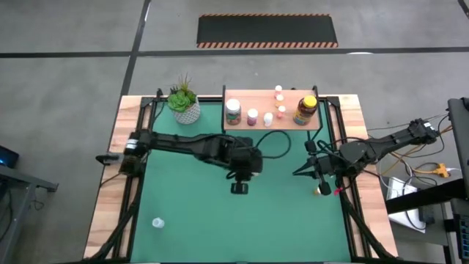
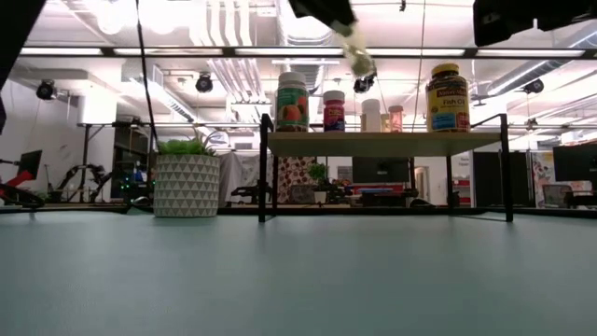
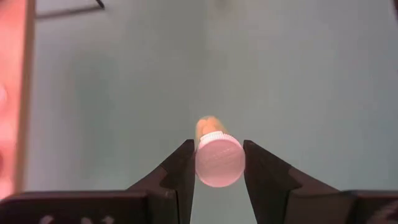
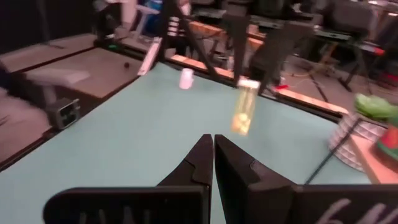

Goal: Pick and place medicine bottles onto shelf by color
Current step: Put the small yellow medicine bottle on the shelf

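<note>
We note a white-potted green plant at the table's eleven o'clock, and a black mat with striped edges on the floor beyond twelve o'clock.

Dark jointed arms (black cables), stepped claw fingers.

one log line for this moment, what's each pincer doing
left pincer: shut on small bottle, lifted above mat | right pincer: shut, empty, right side of table | shelf: six bottles | mat: two loose bottles

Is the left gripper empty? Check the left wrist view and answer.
No. The left gripper is shut on a small bottle, its white cap pinched between the two fingers above the green table.
</note>
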Robot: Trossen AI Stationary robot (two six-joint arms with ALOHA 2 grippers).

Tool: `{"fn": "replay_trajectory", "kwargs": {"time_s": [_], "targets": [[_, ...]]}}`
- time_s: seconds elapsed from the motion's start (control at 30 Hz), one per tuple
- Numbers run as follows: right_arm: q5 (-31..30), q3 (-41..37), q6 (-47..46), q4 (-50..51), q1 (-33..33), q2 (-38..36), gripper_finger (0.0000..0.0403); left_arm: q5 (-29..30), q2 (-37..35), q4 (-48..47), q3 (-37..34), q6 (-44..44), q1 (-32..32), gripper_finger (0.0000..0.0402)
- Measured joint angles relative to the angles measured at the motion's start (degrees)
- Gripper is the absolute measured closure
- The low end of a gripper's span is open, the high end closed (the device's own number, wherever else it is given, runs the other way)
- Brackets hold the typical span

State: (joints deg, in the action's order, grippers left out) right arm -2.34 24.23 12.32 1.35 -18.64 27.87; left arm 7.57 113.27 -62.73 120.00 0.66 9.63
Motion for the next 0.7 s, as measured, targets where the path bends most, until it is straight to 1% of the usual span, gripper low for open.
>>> {"fn": "replay_trajectory", "kwargs": {"time_s": [0.13, 0.23, 0.33, 0.4, 0.47, 0.6, 0.7], "targets": [[-7.02, -0.02, -3.23, -0.09, 0.0, 0.26, 0.0394, -0.04, 3.53, 0.65, 4.5, -4.4, -1.47, 0.0304], [-11.85, -0.02, -7.16, 0.04, 0.02, 1.68, 0.0393, 0.06, 4.95, 0.93, 4.32, -4.19, -2.91, 0.0304], [-15.18, -0.02, -9.3, -0.17, 0.02, 4.66, 0.0378, 1.79, 5.42, 1.28, 2.81, -4.02, -3.8, 0.0304], [-17.59, -0.02, -10.1, -0.61, 0.06, 7.15, 0.0358, 3.7, 5.42, 2.7, 2.3, -4.04, -3.93, 0.0304], [-20.07, 0.48, -10.87, -0.26, 0.18, 9.99, 0.033, 4.91, 5.29, 3.47, 2.3, -4.04, -3.89, 0.0304], [-25.76, 3.72, -8.35, -0.41, 0.18, 15.68, 0.0263, 4.96, 5.03, 5.29, 3.03, -4.21, -3.88, 0.0304], [-26.17, 6.08, -7.38, -0.37, 0.18, 19.61, 0.0218, 5.0, 4.94, 5.53, 3.56, -4.28, -3.85, 0.0304]]}}
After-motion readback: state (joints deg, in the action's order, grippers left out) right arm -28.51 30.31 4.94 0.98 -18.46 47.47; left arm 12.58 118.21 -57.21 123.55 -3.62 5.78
